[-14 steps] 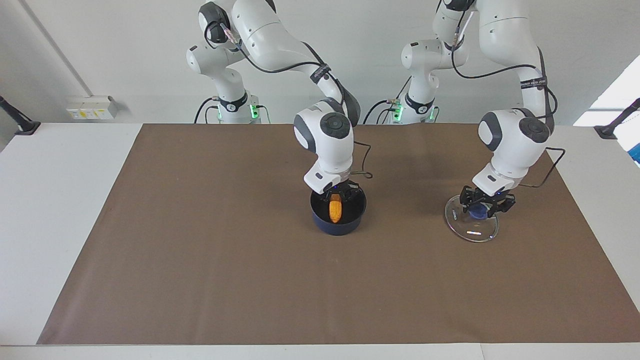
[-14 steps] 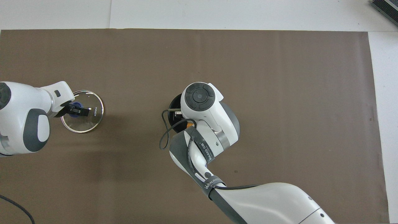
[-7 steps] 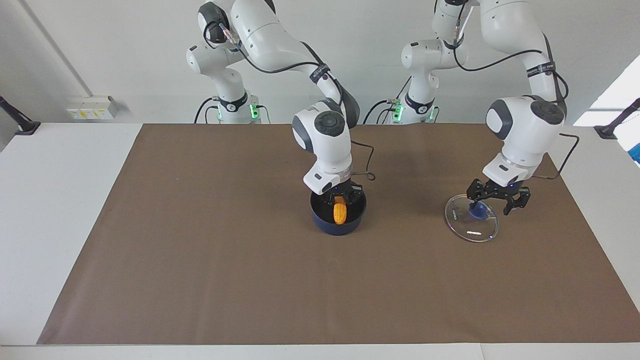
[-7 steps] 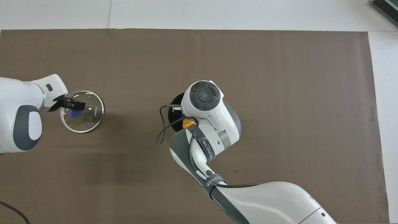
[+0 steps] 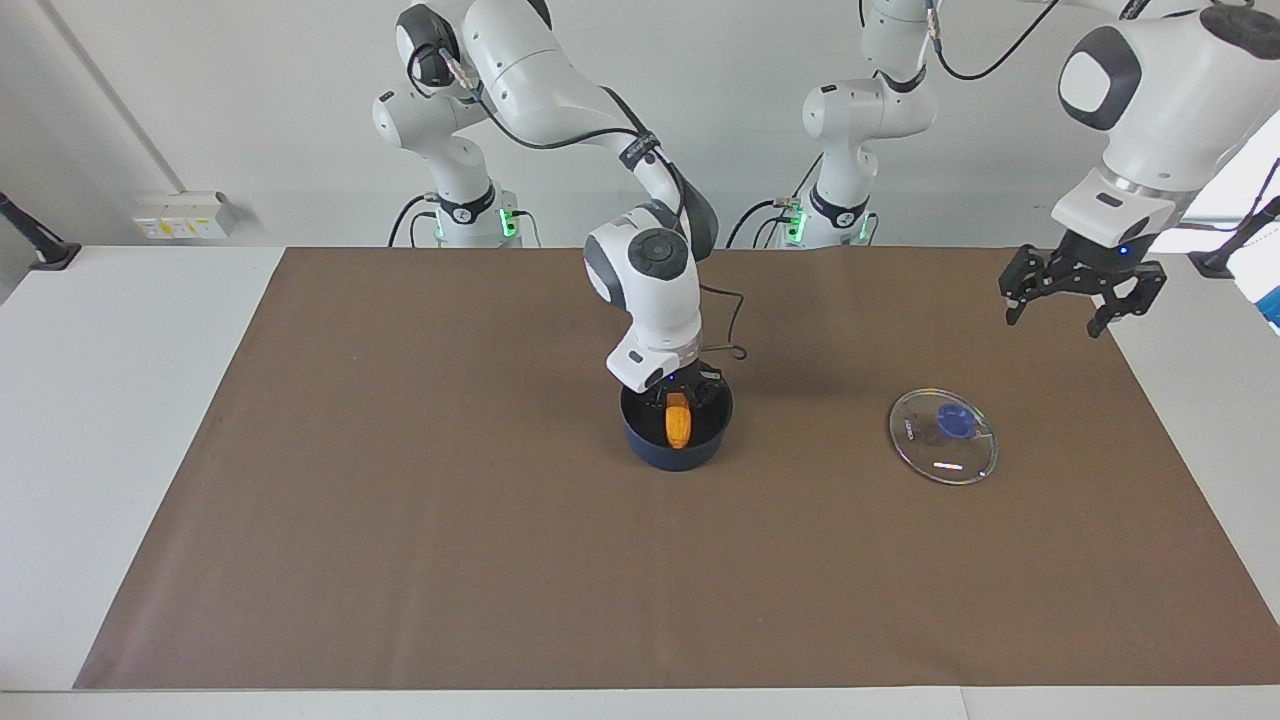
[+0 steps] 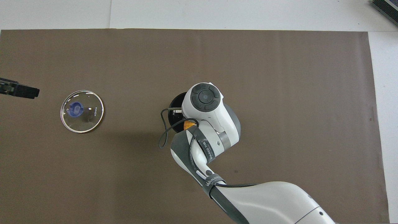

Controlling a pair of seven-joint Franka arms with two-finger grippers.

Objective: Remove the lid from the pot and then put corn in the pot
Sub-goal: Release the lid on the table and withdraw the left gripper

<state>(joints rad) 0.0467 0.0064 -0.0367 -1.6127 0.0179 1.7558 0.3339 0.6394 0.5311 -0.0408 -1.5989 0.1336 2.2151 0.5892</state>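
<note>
The dark blue pot stands mid-table, and its handle is hidden under the right arm. The orange corn stands tilted inside the pot. My right gripper reaches down into the pot, right at the corn's upper end. The glass lid with its blue knob lies flat on the cloth, toward the left arm's end of the table. My left gripper hangs open and empty high over the cloth's edge at that end, well clear of the lid.
A brown cloth covers most of the white table. A black cable loops off the right wrist beside the pot. A dark object sits at a table corner farthest from the robots.
My left gripper opened off the lid's knob, rose and swung out toward the left arm's end of the table. The lid stayed flat. My right gripper stayed in the pot with the corn.
</note>
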